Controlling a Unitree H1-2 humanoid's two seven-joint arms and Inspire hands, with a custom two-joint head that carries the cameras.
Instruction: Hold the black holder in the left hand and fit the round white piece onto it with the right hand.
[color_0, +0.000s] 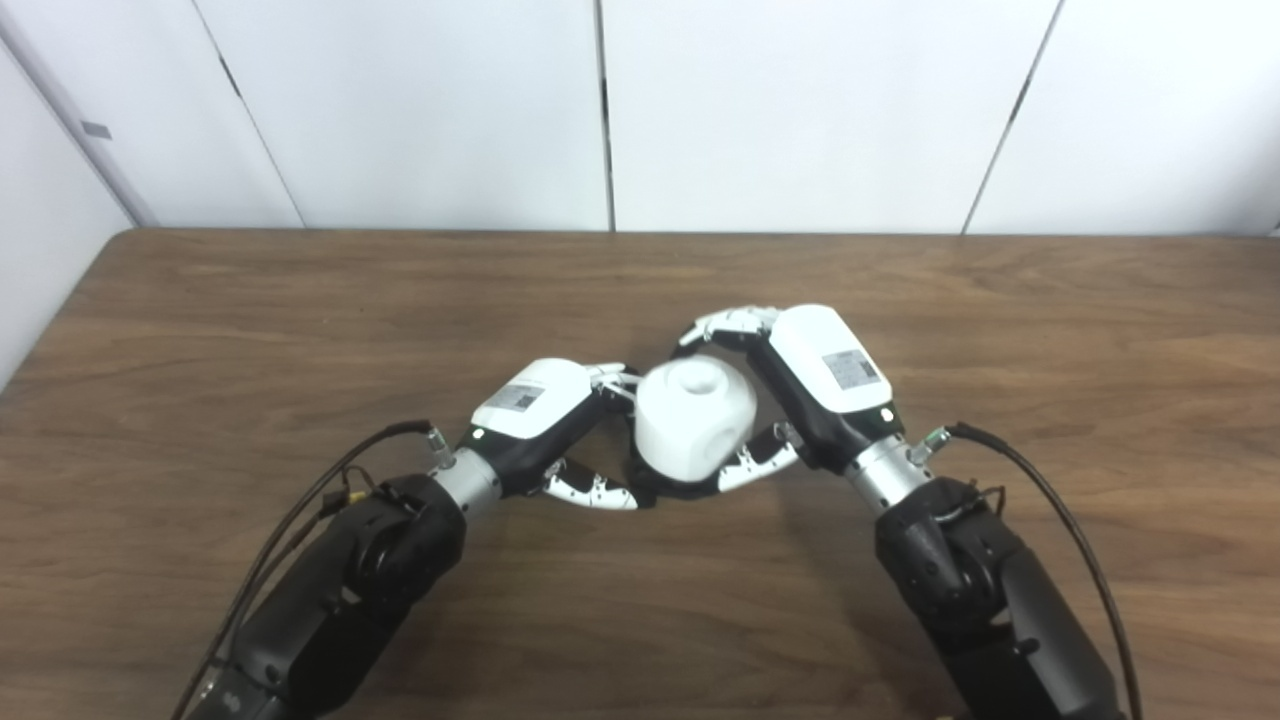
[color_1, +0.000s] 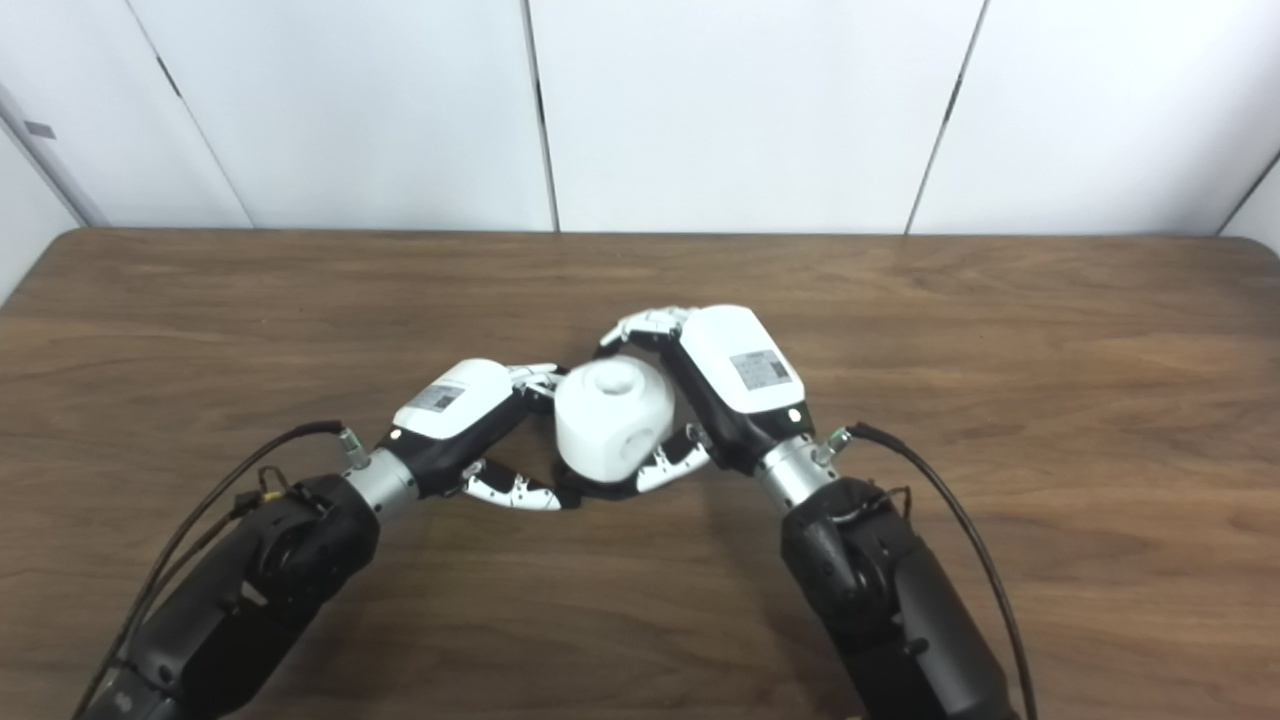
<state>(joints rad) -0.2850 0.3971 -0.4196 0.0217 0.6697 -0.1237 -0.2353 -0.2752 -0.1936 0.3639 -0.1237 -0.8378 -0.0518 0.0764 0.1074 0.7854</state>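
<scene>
Brown wood-grain surface (color_0: 250, 330), matt with faint sheen. Smooth glossy white plastic on the round white piece (color_0: 697, 417) and each robot hand's shell; bare metal wrist collars; black rubbery cables.

Table (color_0: 250, 330) bare on all sides of the hands: wide free wood to left, right, far edge and near edge. Only crowding is at centre, where left hand (color_0: 535, 415) and right hand (color_0: 815, 375) press in from either side of the round white piece (color_0: 695, 415), thumbs meeting beneath it, leaving no gap between. Wall panels (color_0: 800, 100) bound the far side.
</scene>
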